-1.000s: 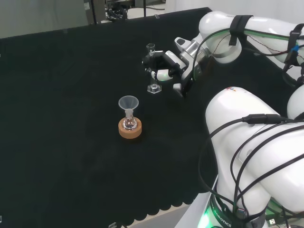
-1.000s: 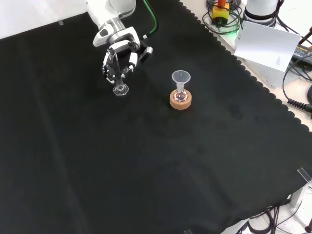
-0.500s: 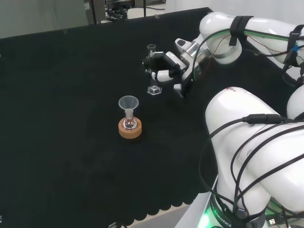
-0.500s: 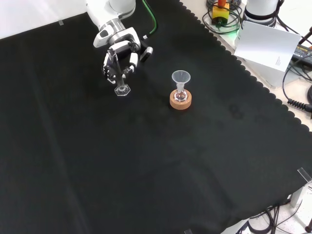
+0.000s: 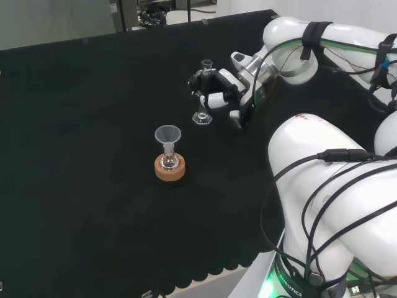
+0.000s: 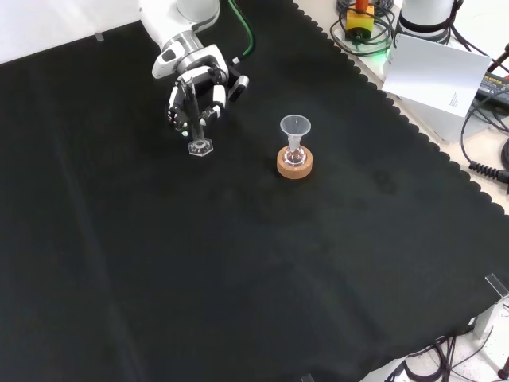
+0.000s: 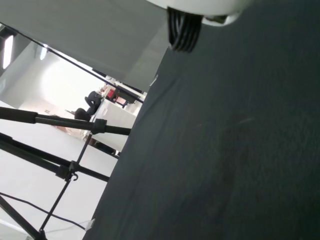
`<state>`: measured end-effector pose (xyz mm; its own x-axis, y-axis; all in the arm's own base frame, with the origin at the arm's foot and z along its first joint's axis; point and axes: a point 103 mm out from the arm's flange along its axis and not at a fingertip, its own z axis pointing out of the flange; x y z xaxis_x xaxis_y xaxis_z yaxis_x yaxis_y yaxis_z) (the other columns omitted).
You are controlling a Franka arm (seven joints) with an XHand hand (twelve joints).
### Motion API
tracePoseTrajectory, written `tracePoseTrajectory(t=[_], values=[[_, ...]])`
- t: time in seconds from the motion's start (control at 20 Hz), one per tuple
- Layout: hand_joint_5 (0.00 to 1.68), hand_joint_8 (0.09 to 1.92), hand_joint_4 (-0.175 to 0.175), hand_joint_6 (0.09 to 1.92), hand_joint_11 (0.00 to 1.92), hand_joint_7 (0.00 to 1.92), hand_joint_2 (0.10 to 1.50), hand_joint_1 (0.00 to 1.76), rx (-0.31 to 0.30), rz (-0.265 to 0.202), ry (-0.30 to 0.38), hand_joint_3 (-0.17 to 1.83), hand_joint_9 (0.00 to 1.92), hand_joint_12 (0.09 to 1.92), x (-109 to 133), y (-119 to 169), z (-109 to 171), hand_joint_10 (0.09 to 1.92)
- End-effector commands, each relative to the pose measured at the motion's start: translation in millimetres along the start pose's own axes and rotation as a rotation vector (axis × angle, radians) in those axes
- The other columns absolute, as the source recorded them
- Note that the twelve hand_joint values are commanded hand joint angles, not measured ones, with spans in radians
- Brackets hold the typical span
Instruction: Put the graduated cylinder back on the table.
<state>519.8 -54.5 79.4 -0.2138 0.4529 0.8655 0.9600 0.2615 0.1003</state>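
The hand [image 5: 224, 92] holds the graduated cylinder [image 5: 203, 93], with its fingers curled around the thin glass tube. In the head view the cylinder is near the middle from left to right, in the far half of the counter [image 5: 93, 124]. Its flat foot looks like it is on the black cloth or just above it; I cannot tell if it really touches.

The cylinder stands almost straight up. Its long side runs up and down, with the open mouth at the top and the wide foot at the bottom. In the head view the top leans a little toward the hand.

I think this is the putting-down step, and it is nearly done. Next, the hand should make sure the foot sits flat on the cloth. Then it should open its fingers slowly and pull away without bumping the tube. The cylinder is tall and thin, so a small knock could tip it over.

A funnel [image 5: 167, 135] sits in a small flask on a cork ring [image 5: 169, 169] nearby, closer to the middle of the counter, apart from the cylinder.
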Motion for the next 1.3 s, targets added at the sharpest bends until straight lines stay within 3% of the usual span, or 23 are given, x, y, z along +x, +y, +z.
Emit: tracePoseTrajectory(t=[0.05,0.4,0.55,0.75,0.95,1.3], values=[[0.67,0.67,-0.090,0.84,0.75,0.69,0.67,1.17,-0.009,0.004,-0.013,0.90,0.97,1.16,1,-2,-3,0.44],[0.65,0.67,-0.080,0.81,0.68,0.66,0.64,1.14,0.006,0.001,-0.030,0.90,0.94,1.20,3,-4,-8,0.43],[0.56,0.67,-0.079,0.78,0.61,0.59,0.60,1.08,0.023,-0.002,-0.044,0.87,0.87,1.25,5,-4,-11,0.44],[0.35,0.71,-0.086,0.57,0.39,0.35,0.56,0.98,0.046,0.000,-0.068,0.76,0.59,1.33,10,-6,-15,0.58],[0.25,0.73,-0.085,0.30,0.14,0.10,0.55,0.90,0.051,0.008,-0.102,0.63,0.29,1.44,15,-10,-22,0.74],[0.24,0.74,-0.085,0.14,0.03,0.01,0.56,0.87,0.008,0.011,-0.216,0.57,0.19,1.48,46,-26,-48,0.80]])
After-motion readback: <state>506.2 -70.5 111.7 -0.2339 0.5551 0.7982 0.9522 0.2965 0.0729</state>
